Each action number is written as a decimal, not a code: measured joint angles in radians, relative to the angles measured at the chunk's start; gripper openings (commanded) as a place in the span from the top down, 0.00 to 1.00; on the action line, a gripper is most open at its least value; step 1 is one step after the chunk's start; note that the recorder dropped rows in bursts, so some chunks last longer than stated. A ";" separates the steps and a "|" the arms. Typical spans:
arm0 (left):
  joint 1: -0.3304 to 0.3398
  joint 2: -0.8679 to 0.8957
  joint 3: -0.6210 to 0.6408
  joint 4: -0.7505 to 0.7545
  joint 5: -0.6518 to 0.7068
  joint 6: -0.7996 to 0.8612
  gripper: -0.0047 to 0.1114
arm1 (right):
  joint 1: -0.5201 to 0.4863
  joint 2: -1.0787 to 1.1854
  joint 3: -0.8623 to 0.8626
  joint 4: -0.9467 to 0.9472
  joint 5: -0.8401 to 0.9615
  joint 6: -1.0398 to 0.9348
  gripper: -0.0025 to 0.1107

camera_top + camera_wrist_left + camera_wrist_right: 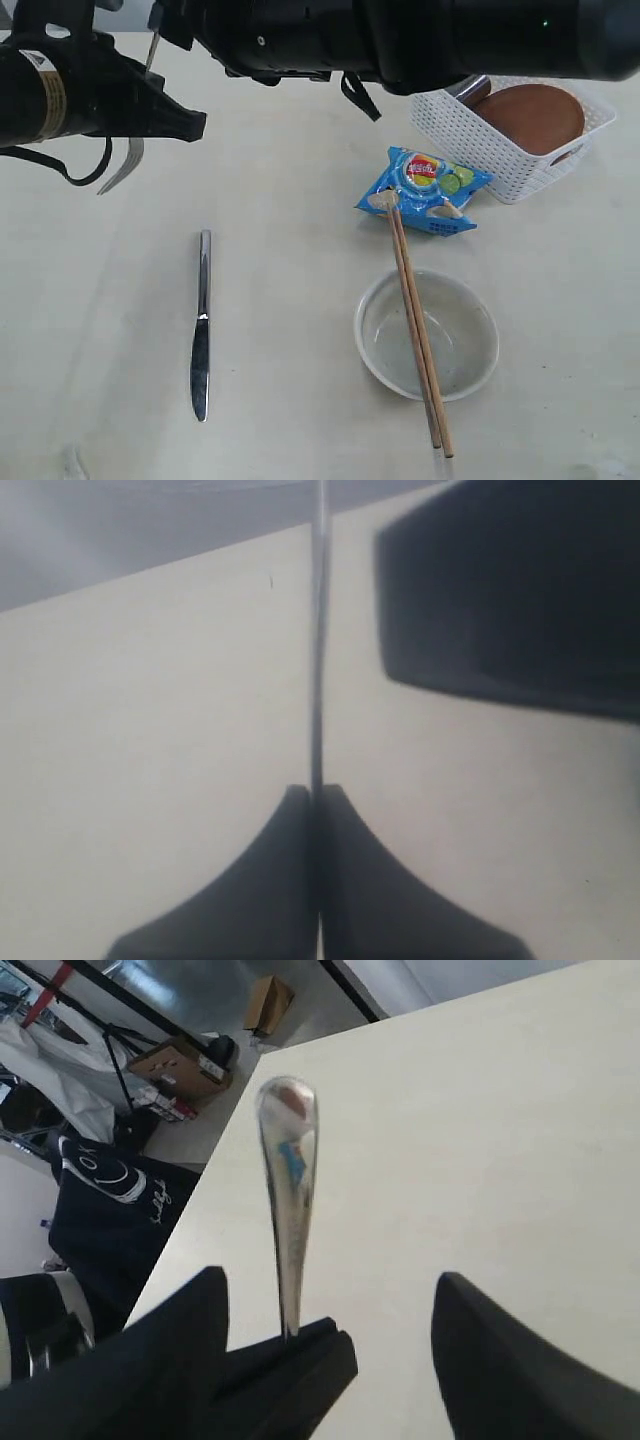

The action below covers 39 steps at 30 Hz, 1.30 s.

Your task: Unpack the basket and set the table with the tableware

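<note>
Steel fork (128, 160): held in the left pincer (318, 795) at the upper left of the exterior frame, off the pale cream tabletop (290, 200); tines curved down below the jaws, handle rose above them.
Left pincer: clenched on the fork, both black fingers pressed flat against its thin metal edge.
Right pincer (330, 1278): released, black fingers spread wide on either side of the fork's handle, touching neither side.
Left arm: came in from the upper left edge, its tip pointing right.
Right arm: lay across the top of the exterior frame, reaching left past the middle.
Other tableware: steel knife (202, 320) lay flat at lower left of centre, well apart from the fork; wooden chopsticks (410, 300) rested across the white round bowl (460, 340), far ends touching the blue snack bag (424, 190); reddish-brown round plate (530, 118) sat in the white lattice plastic basket (470, 135) at upper right.
Hard to make out: the right pincer's fingers were lost against the dark arm in the exterior view; the left wrist view was blurred; the arm cut off the basket's far corner.
</note>
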 measured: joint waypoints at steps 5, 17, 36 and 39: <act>0.000 0.005 0.000 -0.008 0.000 -0.002 0.96 | 0.006 0.002 -0.006 0.009 -0.017 0.002 0.47; 0.000 0.005 0.000 -0.010 0.000 -0.002 0.96 | 0.007 0.002 -0.012 0.012 -0.070 0.004 0.47; 0.000 0.005 0.000 -0.010 -0.015 -0.002 0.96 | 0.008 0.037 -0.012 0.019 -0.055 0.004 0.47; 0.000 0.005 0.000 -0.010 -0.019 -0.002 0.96 | 0.008 0.046 -0.016 0.019 -0.055 0.006 0.47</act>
